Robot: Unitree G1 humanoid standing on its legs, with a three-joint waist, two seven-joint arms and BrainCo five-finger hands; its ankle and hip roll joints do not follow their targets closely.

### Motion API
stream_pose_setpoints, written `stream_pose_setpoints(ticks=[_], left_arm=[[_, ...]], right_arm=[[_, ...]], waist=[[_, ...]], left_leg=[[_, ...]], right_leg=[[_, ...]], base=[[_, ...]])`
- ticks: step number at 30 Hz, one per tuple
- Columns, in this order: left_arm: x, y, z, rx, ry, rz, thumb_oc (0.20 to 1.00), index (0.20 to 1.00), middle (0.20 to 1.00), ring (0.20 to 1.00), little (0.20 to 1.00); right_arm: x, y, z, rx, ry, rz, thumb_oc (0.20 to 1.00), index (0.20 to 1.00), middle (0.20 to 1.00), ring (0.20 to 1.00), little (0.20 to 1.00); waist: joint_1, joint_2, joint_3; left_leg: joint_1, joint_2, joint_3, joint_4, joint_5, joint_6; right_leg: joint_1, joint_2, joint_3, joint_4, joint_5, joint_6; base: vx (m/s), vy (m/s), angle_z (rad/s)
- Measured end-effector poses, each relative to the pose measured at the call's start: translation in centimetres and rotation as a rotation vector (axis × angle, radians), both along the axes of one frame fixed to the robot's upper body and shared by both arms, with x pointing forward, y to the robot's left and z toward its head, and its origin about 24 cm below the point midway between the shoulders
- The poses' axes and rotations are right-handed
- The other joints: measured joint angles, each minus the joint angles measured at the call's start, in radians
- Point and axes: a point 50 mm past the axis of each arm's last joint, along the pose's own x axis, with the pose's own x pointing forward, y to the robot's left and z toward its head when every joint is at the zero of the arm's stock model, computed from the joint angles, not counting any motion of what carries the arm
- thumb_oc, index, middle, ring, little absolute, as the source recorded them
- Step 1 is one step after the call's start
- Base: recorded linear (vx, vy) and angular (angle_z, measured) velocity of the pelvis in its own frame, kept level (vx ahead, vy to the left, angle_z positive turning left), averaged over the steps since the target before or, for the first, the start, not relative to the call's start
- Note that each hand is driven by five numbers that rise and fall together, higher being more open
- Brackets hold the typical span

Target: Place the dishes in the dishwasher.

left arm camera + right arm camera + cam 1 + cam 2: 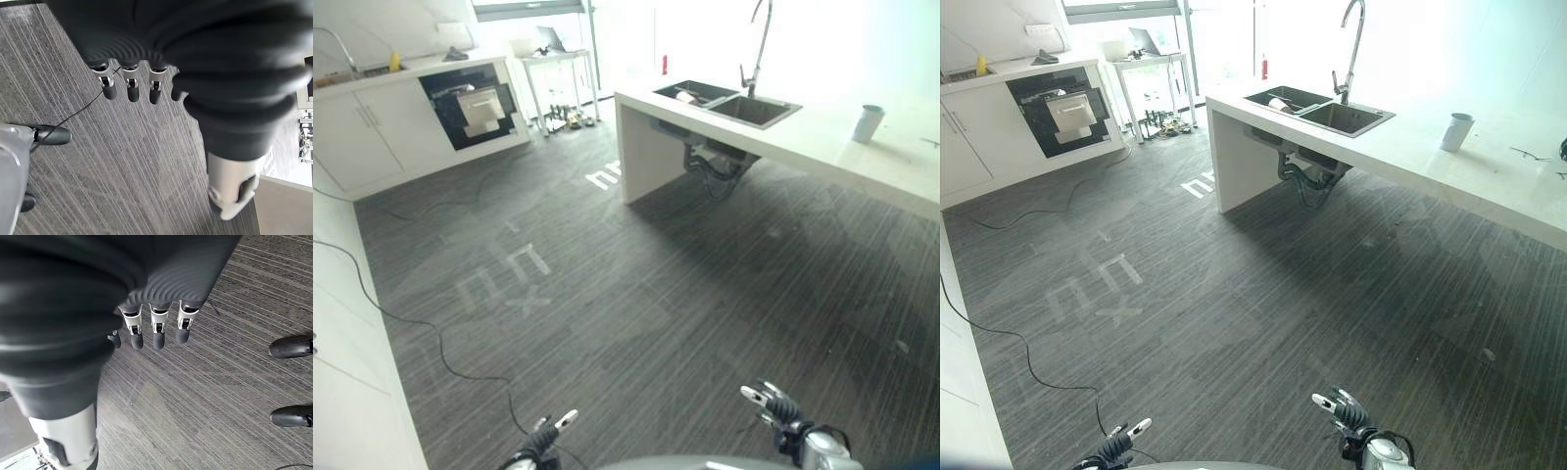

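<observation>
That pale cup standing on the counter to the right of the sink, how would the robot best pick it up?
Probably by the side wall, about mid-height, coming in level from the counter's open floor side. The cup stands upright and alone, with no handle visible, so fingers and thumb can wrap round it. Both hands, left hand and right hand, hang open, far away.

Counter: long white counter with a dark double sink set in near its left end.
Tap: tall curved chrome tap at the sink's far edge.
Cup: grey cup upright, right of the sink, well apart from it.
Floor: dark grey striped floor.
</observation>
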Motion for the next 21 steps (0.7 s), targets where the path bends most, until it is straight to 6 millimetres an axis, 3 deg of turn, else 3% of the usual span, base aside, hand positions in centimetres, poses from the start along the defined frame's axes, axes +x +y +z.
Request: stream_pose_setpoints(ticks=[17, 21], left_arm=[[0.5, 0.2, 0.2, 0.015, -0.030, -0.001, 1.000, 1.000, 1.000, 1.000, 1.000], [1.5, 0.1, 0.7, 0.018, -0.083, -0.010, 1.000, 1.000, 1.000, 1.000, 1.000]], right_arm=[[0.4, 0.7, 0.2, 0.054, -0.054, -0.010, 1.000, 1.000, 1.000, 1.000, 1.000], [1.1, 0.9, 0.7, 0.057, -0.093, 0.004, 1.000, 1.000, 1.000, 1.000, 1.000]], waist=[[0.000, -0.001, -0.015], [0.000, 0.001, -0.016]], left_leg=[[0.000, 0.001, -0.001, 0.000, -0.002, 0.003], [-0.001, 0.001, -0.002, 0.000, -0.002, 0.004]], right_leg=[[0.001, 0.001, 0.000, 0.000, 0.000, -0.002], [0.001, 0.002, -0.001, 0.000, 0.000, -0.003]], base=[[-0.01, -0.019, 0.00], [-0.03, -0.047, 0.01]])
